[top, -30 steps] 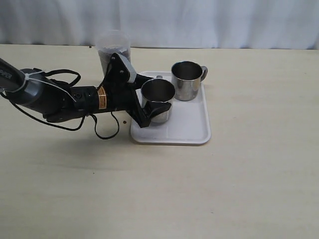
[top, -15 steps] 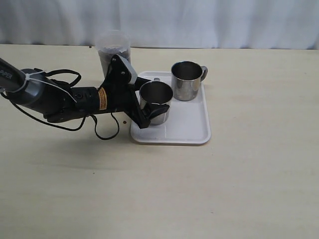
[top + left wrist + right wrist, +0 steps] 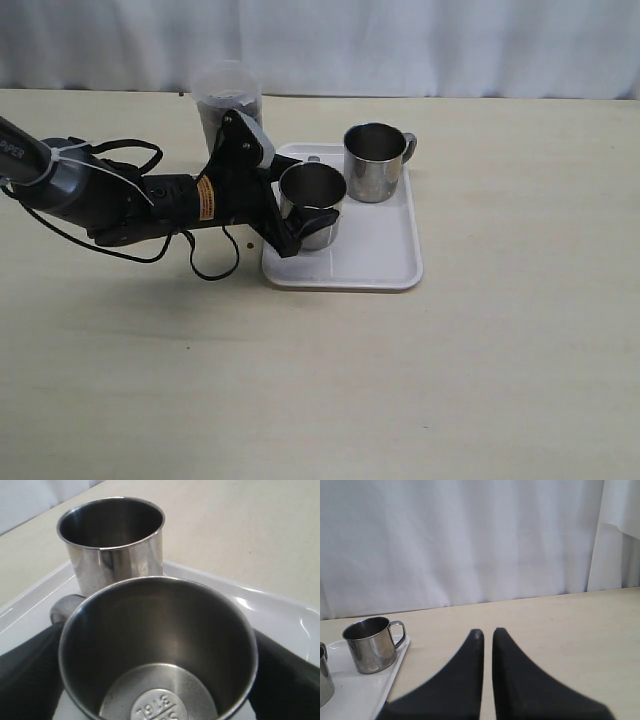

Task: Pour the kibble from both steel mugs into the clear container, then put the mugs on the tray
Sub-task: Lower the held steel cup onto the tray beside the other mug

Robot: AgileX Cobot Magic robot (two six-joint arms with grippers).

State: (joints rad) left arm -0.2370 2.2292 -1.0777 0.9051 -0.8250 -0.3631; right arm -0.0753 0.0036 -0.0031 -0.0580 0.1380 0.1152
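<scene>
Left end effector [image 3: 157, 675] clamps near steel mug [image 3: 314, 192], empty, on tray [image 3: 372, 252]. Risk: skewed release tips it into far mug [image 3: 374, 165]. Right end effector [image 3: 487, 636] closed, holding nothing.

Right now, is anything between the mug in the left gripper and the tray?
Nothing visible. The left gripper holds the mug right over the tray's left part. The other mug stands apart from it, farther back on the tray.

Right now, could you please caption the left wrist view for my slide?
Left pincer clasps an empty steel mug on the tray; second mug beyond.
</scene>
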